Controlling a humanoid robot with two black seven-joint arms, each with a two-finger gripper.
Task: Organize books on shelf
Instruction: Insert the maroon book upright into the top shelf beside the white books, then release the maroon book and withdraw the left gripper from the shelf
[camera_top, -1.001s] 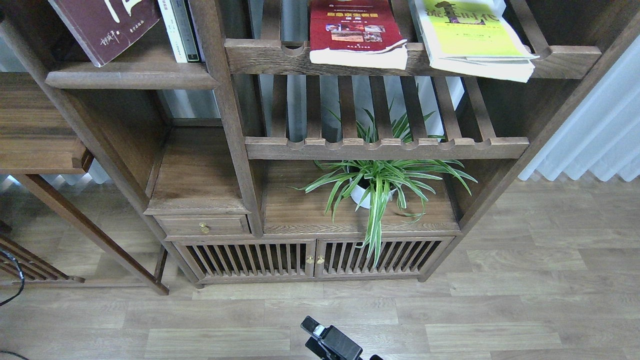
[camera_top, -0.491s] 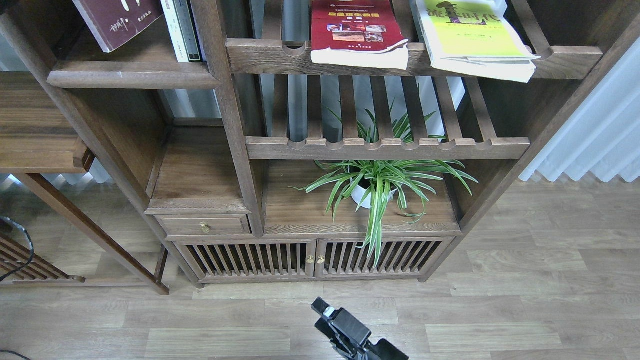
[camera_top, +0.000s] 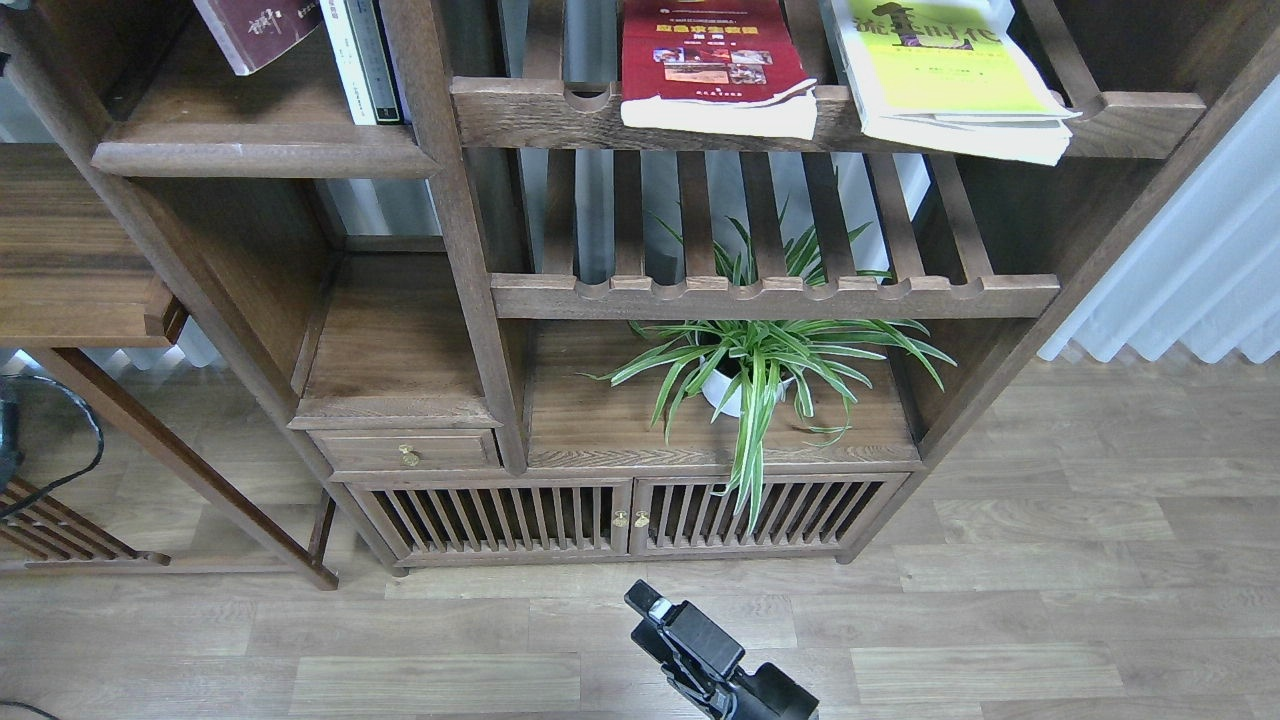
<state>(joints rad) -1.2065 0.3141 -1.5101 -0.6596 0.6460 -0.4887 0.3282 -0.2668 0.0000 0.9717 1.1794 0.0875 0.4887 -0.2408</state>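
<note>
The dark maroon book hangs tilted over the solid shelf board at top left, mostly cut off by the top edge; what holds it is out of view. The red book and the pale yellow-green book lie flat on the upper slatted rack, overhanging its notched front rail. My right gripper is low at the bottom centre over the floor, far from the books, dark and pointing to the upper left. My left gripper is not in view.
Thin white books stand upright at the right end of the solid shelf. A potted spider plant sits on the cabinet top under a lower slatted rack. A black cable loops at the left edge.
The maroon book has moved deeper into the shelf and shifted right, now mostly past the top edge. My right gripper has moved right and slightly up. The cable at the left has risen.
</note>
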